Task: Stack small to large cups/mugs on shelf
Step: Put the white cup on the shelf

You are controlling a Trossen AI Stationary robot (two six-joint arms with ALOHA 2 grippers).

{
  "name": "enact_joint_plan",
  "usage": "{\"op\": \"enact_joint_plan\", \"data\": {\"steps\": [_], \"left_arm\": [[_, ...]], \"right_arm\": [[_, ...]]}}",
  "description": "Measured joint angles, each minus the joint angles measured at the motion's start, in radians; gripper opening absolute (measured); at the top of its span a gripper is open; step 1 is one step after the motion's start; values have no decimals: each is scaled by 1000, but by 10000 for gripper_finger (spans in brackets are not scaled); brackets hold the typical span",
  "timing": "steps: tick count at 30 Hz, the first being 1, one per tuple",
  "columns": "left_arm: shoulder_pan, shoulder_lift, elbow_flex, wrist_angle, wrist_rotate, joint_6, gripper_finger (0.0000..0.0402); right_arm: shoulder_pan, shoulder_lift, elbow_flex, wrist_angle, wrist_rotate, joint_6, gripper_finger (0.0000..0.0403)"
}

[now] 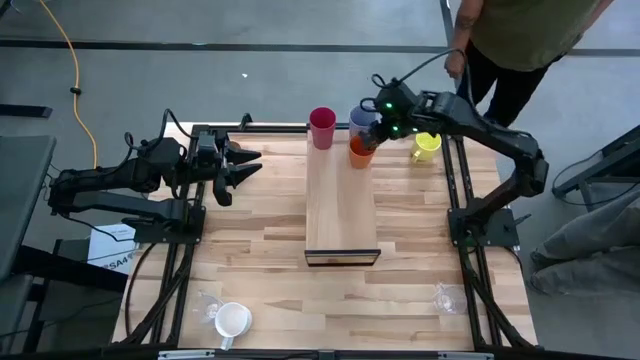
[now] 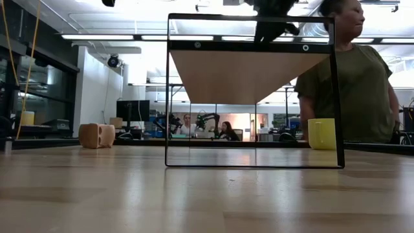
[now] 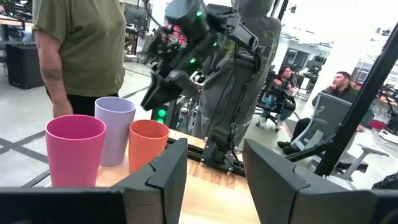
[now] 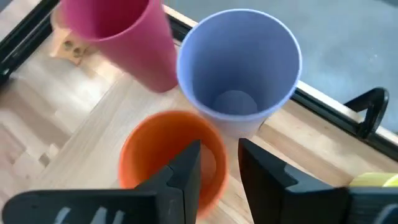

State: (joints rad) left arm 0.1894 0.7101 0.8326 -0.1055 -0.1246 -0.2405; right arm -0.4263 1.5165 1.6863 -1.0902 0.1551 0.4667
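Crimson point(image 1: 322, 128), lavender point(image 1: 362, 118) and orange point(image 1: 361, 152) tumblers stand upright at the far end of the pale shelf board point(image 1: 341, 215). My right gripper point(image 1: 376, 135) is open just above the orange tumbler point(image 4: 155, 149). Its fingers point down on either side of the rim's lavender-side part, touching nothing. My left gripper point(image 1: 240, 165) is open and empty at the table's far left. A yellow mug point(image 1: 426, 147) stands right of the shelf. A white mug point(image 1: 232, 320) and two clear glasses point(image 1: 208, 305) point(image 1: 448, 296) stand near the front edge. A tan wooden cup point(image 2: 97, 135) shows in the low view.
A person point(image 1: 520, 40) stands beyond the table's far right corner, close to my right arm. The shelf is raised on a thin black frame point(image 2: 335, 97). Bare butcher-block tabletop point(image 1: 260, 250) lies on both sides of the shelf.
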Motion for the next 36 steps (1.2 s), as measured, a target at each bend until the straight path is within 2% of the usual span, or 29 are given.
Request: {"op": "enact_joint_plan", "data": {"steps": [7, 10, 15, 19, 22, 25, 28, 36], "left_arm": [[0, 0, 0, 0, 0, 0, 145], [0, 0, 0, 0, 0, 0, 145], [0, 0, 0, 0, 0, 0, 145], [0, 0, 0, 0, 16, 0, 145], [0, 0, 0, 0, 34, 0, 145], [0, 0, 0, 0, 35, 0, 145], [0, 0, 0, 0, 35, 0, 145], [0, 0, 0, 0, 35, 5, 145]], "right_arm": [[132, -106, -3, -103, 0, -174, 99], [209, -193, -101, -51, 5, -187, 99], [317, -424, -426, 198, -20, -99, 99], [367, -609, -663, 545, -90, -79, 99], [385, -710, -794, 820, -104, -112, 99], [388, -774, -886, 995, -103, -198, 99], [388, -812, -939, 1067, -103, -252, 99], [388, -826, -949, 1067, -103, -258, 99]]}}
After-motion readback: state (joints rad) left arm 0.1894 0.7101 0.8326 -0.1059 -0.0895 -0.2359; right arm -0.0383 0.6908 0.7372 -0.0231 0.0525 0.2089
